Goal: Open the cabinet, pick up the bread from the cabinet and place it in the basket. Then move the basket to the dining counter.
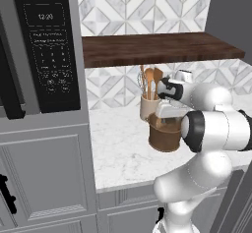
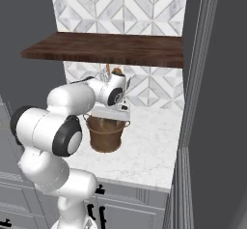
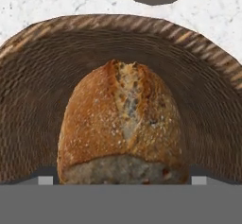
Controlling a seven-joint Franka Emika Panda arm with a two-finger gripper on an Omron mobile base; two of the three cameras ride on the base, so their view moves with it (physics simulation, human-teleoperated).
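while the pincer (image 1: 167, 113) hangs open, one bread (image 3: 122, 124) lies in one basket (image 3: 42, 76).

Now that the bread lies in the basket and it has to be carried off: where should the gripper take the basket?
Probably the basket's woven rim, from straight above: it stands upright on the marble worktop, mouth open upward. One finger inside the wall, one outside, clear of the bread. The open gripper already hangs over it.

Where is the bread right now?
The bread is inside the basket in the hand view, right below the open gripper. The basket stands on the marble worktop, beside the cream utensil jar.
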